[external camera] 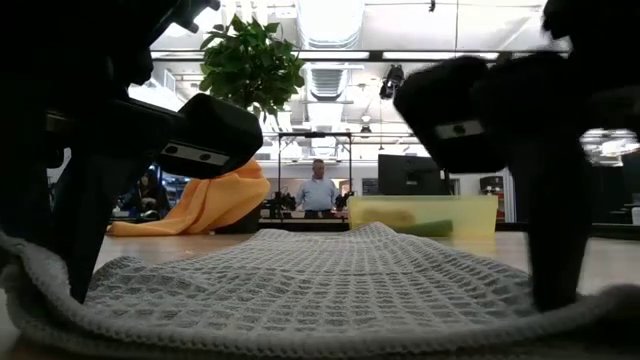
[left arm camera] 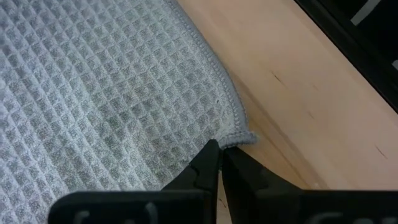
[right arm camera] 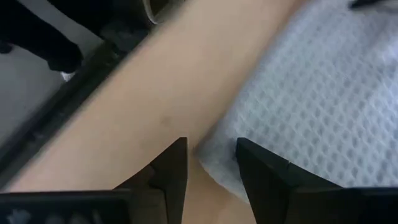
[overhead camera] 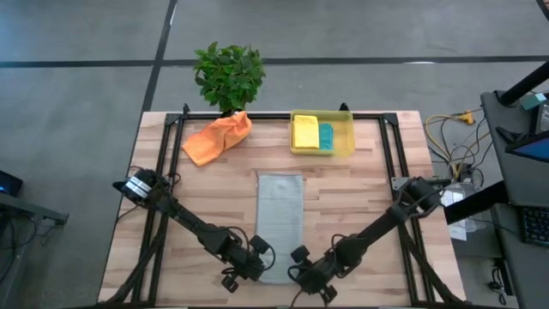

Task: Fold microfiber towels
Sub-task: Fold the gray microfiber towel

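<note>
where the grey towel [left arm camera: 106,93] ends — left fingers [left arm camera: 208,163] pinch its corner.

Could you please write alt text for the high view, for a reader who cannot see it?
Seen from above, a light grey towel lies folded into a long strip mid-table, with the left claw and right claw at its near corners. Beyond it sit a crumpled orange towel, a yellow bin holding yellow and teal towels, and a potted plant.

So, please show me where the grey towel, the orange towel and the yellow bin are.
grey towel [overhead camera: 280,215], high view, middle of the cloth.
orange towel [overhead camera: 214,137], high view, middle of the heap.
yellow bin [overhead camera: 347,137], high view, right wall.
</note>
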You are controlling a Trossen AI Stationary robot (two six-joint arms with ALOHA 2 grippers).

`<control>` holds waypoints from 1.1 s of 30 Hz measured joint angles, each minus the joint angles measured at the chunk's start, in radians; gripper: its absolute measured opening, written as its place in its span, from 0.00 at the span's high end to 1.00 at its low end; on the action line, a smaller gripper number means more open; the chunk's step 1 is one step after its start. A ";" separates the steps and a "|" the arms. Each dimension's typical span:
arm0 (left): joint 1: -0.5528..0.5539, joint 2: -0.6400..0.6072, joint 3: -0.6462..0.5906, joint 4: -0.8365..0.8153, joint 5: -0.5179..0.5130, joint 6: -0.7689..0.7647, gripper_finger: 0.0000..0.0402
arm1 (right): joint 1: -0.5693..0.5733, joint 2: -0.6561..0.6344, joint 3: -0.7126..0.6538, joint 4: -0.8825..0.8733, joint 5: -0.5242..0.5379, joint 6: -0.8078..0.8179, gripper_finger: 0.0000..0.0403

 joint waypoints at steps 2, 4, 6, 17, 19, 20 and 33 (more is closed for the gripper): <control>0.000 0.000 0.000 0.000 0.001 -0.001 1.00 | -0.005 -0.002 -0.011 -0.002 -0.001 0.003 0.67; 0.000 0.000 0.000 0.000 0.000 0.000 1.00 | -0.006 -0.003 -0.022 0.004 0.001 0.003 0.66; 0.001 0.000 0.000 0.000 0.001 0.000 1.00 | -0.006 -0.005 -0.033 0.009 0.000 -0.010 0.66; 0.002 -0.024 -0.005 0.016 -0.004 0.003 1.00 | 0.001 -0.004 -0.022 -0.006 0.003 -0.032 0.89; 0.002 -0.055 -0.006 0.022 -0.004 0.004 1.00 | 0.002 -0.004 -0.013 -0.014 0.008 -0.029 0.95; 0.002 -0.068 -0.008 0.022 -0.004 0.004 1.00 | 0.002 -0.005 -0.009 -0.017 0.008 -0.019 0.96; 0.005 -0.143 -0.069 0.083 0.113 -0.096 1.00 | 0.000 -0.142 -0.024 -0.054 -0.047 0.150 0.97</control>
